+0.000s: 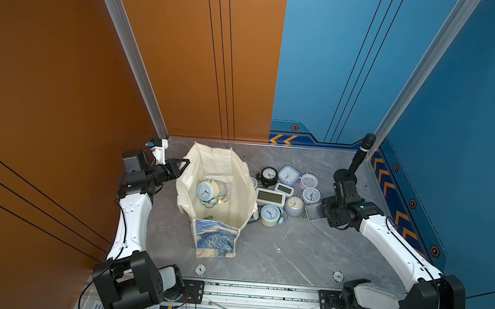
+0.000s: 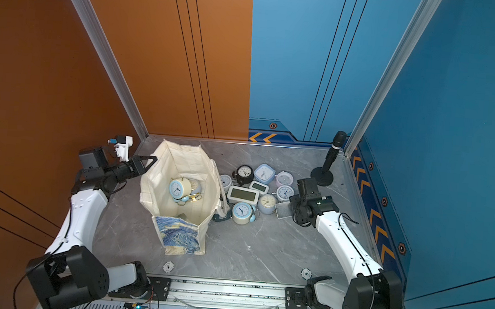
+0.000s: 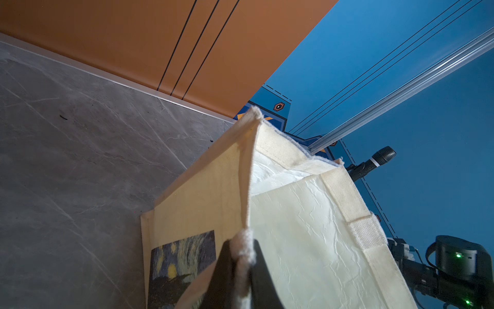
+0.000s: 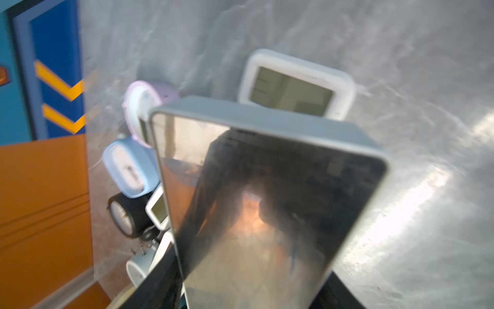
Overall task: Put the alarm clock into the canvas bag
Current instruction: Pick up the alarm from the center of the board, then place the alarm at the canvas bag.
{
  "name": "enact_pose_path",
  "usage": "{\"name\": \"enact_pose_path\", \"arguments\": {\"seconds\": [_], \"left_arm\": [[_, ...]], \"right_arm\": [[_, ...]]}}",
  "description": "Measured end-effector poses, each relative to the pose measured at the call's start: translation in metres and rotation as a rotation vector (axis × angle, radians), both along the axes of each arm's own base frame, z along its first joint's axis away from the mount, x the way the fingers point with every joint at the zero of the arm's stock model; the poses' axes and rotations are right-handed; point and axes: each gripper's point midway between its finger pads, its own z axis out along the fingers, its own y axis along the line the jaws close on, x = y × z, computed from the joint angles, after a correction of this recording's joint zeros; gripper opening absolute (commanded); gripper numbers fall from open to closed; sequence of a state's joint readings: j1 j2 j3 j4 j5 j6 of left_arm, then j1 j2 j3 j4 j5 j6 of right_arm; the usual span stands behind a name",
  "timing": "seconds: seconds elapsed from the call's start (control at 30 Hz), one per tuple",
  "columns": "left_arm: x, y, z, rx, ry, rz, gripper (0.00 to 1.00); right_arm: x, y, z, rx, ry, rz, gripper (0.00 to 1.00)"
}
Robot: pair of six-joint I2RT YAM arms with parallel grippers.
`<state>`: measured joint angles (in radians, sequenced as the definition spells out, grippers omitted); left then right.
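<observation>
Left wrist view: left gripper [image 3: 242, 256] clamps cream starry-print canvas bag [image 3: 307, 227] rim, propping it open; right gripper [image 4: 254, 294] clamps mirror-faced grey alarm clock [image 4: 267, 187].

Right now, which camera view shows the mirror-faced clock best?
The right wrist view: the mirror-faced clock fills it, though blurred. Both top views show it small at the right claw. The left wrist view does not show it.

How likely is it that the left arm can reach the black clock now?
Unlikely: the left gripper is shut on the rim of the canvas bag, and the open bag stands between it and the black clock.
</observation>
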<state>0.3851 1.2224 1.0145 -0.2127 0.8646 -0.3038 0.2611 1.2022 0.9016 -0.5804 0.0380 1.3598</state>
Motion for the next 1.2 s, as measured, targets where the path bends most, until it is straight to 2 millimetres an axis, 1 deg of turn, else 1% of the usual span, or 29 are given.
{"name": "enact_pose_path", "arguments": {"seconds": [0.1, 0.13, 0.2, 0.3, 0.43, 0.5, 0.57, 0.6, 0.63, 0.67, 0.77, 0.87, 0.93, 1.07, 1.2], "left_arm": [[0.0, 0.0, 0.0, 0.0, 0.0, 0.0, 0.0], [0.0, 0.0, 0.0, 0.0, 0.0, 0.0, 0.0], [0.0, 0.0, 0.0, 0.0, 0.0, 0.0, 0.0], [0.0, 0.0, 0.0, 0.0, 0.0, 0.0, 0.0], [0.0, 0.0, 0.0, 0.0, 0.0, 0.0, 0.0], [0.0, 0.0, 0.0, 0.0, 0.0, 0.0, 0.0], [0.0, 0.0, 0.0, 0.0, 0.0, 0.0, 0.0], [0.0, 0.0, 0.0, 0.0, 0.0, 0.0, 0.0], [0.0, 0.0, 0.0, 0.0, 0.0, 0.0, 0.0], [0.0, 0.0, 0.0, 0.0, 0.0, 0.0, 0.0], [0.0, 0.0, 0.0, 0.0, 0.0, 0.0, 0.0], [0.0, 0.0, 0.0, 0.0, 0.0, 0.0, 0.0], [0.0, 0.0, 0.0, 0.0, 0.0, 0.0, 0.0], [0.0, 0.0, 0.0, 0.0, 0.0, 0.0, 0.0], [0.0, 0.0, 0.0, 0.0, 0.0, 0.0, 0.0]], "right_arm": [[0.017, 0.015, 0.028, -0.032, -0.136, 0.131, 0.45], [0.02, 0.018, 0.034, -0.035, -0.165, 0.157, 0.45], [0.031, 0.032, 0.055, -0.039, -0.259, 0.254, 0.43], [0.039, 0.053, 0.083, -0.059, -0.352, 0.378, 0.41], [0.047, 0.093, 0.132, -0.09, -0.491, 0.559, 0.4], [0.047, 0.119, 0.156, -0.105, -0.566, 0.659, 0.4], [0.045, 0.144, 0.176, -0.113, -0.628, 0.751, 0.4], [0.044, 0.153, 0.181, -0.114, -0.647, 0.783, 0.39], [0.041, 0.167, 0.188, -0.117, -0.672, 0.836, 0.39], [0.039, 0.177, 0.193, -0.115, -0.688, 0.871, 0.39], [0.033, 0.216, 0.207, -0.115, -0.738, 0.997, 0.39], [0.026, 0.247, 0.215, -0.115, -0.772, 1.091, 0.39], [0.017, 0.268, 0.216, -0.116, -0.782, 1.159, 0.38], [0.001, 0.303, 0.22, -0.117, -0.795, 1.274, 0.38], [-0.012, 0.332, 0.217, -0.13, -0.783, 1.369, 0.38]]}}
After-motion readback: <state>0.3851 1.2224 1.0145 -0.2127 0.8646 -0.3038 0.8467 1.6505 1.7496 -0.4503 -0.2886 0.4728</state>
